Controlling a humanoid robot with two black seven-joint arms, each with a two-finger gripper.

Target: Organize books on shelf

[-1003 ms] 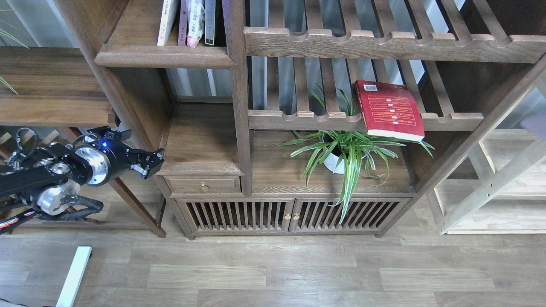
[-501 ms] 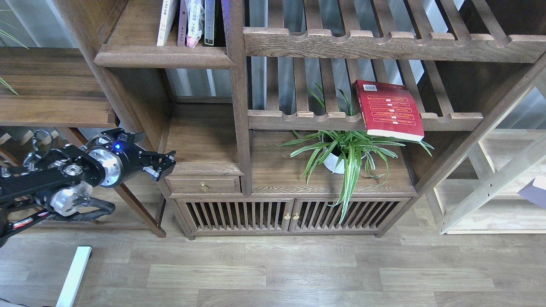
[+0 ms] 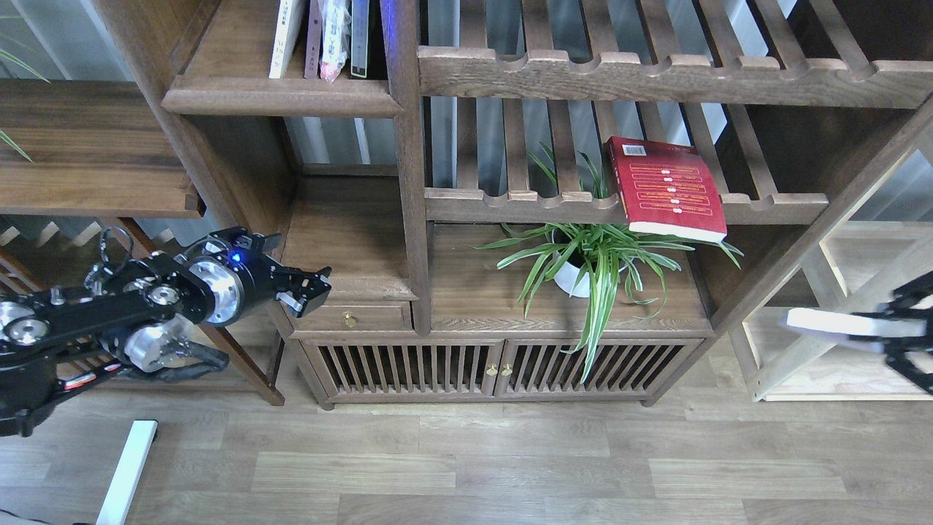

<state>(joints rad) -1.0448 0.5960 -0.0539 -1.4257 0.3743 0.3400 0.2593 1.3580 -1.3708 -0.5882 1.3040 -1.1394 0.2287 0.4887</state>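
Up top, some books already stand in the shelf. One red book lies on the slatted rack. My right gripper grips a pale book; my left gripper looks parted, holding nothing.

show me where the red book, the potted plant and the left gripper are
red book [image 3: 669, 189], head view, middle of its cover with the yellow text bands
potted plant [image 3: 571, 281], head view, its white pot under the leaves
left gripper [image 3: 312, 286], head view, between the fingertips at the arm's far end
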